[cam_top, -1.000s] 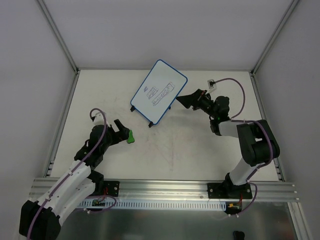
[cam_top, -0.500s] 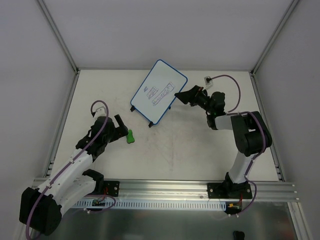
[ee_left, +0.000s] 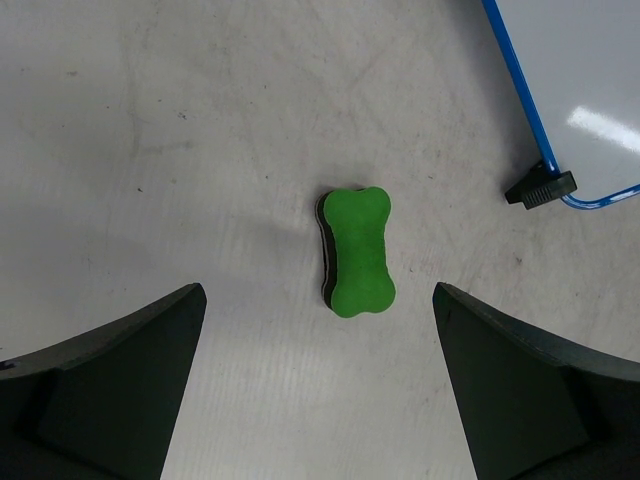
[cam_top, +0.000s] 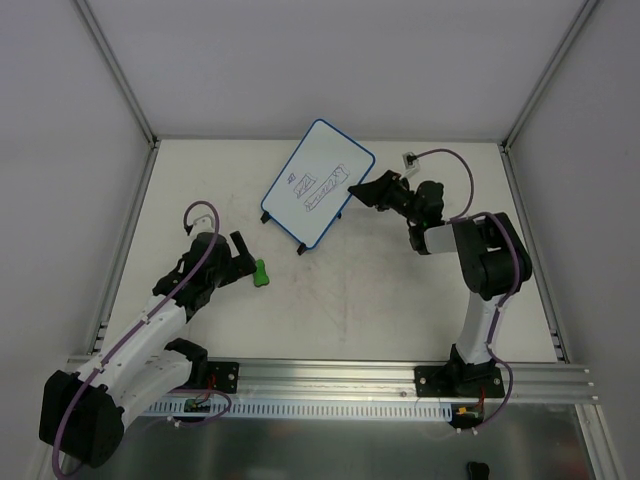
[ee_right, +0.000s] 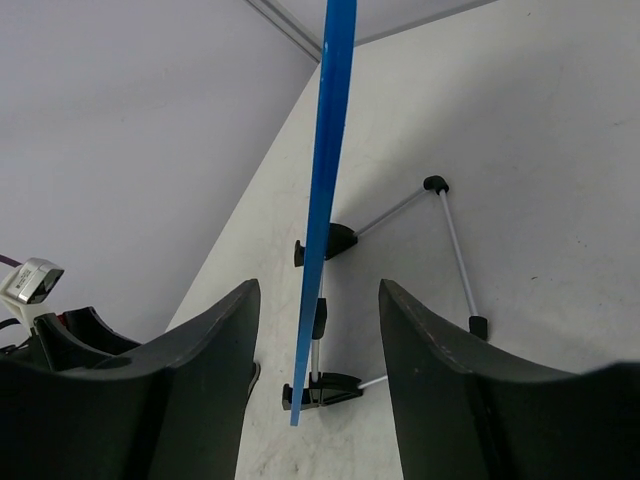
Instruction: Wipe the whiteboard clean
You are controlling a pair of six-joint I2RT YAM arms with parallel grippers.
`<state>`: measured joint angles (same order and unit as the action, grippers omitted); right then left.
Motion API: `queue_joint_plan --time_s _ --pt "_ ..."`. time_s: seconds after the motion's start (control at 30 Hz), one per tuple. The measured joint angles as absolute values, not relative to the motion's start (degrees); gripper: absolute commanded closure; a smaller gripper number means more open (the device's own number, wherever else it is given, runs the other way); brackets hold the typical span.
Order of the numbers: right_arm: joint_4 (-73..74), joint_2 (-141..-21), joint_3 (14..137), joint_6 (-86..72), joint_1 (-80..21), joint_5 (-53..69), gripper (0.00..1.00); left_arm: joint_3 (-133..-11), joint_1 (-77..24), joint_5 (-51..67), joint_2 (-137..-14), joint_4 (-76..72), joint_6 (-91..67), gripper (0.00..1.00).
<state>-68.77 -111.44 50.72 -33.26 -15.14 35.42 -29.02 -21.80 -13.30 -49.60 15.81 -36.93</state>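
Two grippers, both released. Left gripper (cam_top: pixel 243 258) spread wide around green eraser (ee_left: pixel 358 252), lying flat on surface (cam_top: pixel 350 300), no contact. Right gripper (cam_top: pixel 366 190) straddling blue-rimmed right edge of whiteboard (cam_top: pixel 318 195), not clamped. Whiteboard propped at far centre of surface, scribbles on face.

top external: overhead, whole bench (cam_top: pixel 400 300)
left wrist: close above green eraser (ee_left: pixel 358 252), beside whiteboard (ee_left: pixel 590 60)
right wrist: close, edge-on to whiteboard
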Motion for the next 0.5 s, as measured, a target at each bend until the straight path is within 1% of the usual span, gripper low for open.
queue_joint_plan --time_s 0.07,0.1,0.3,0.37,0.43,0.5 --pt "-68.8 -112.2 51.6 -33.4 -15.1 35.7 0.47 -29.1 -21.8 -13.3 -49.8 16.0 -36.9 0.01" --pt "-68.8 -112.7 52.4 -33.6 -15.1 36.1 0.49 -29.2 -21.8 -13.3 -50.2 16.1 -37.0 0.01" --pt "-69.0 -113.6 53.5 -33.9 -15.4 36.6 0.5 -29.6 -22.9 -13.3 -52.8 16.8 -37.2 0.01" --pt "-69.2 -113.8 53.5 -33.9 -15.6 36.8 0.52 -29.6 -23.0 -13.4 -53.2 16.9 -37.4 0.01" --pt "-69.3 -114.1 53.6 -33.8 -15.7 36.8 0.58 -29.8 -23.3 -13.6 -53.5 16.9 -37.8 0.01" --pt "-69.3 -114.2 53.6 -33.8 -15.9 36.9 0.59 -30.4 -23.7 -13.8 -54.1 17.0 -38.2 0.01"
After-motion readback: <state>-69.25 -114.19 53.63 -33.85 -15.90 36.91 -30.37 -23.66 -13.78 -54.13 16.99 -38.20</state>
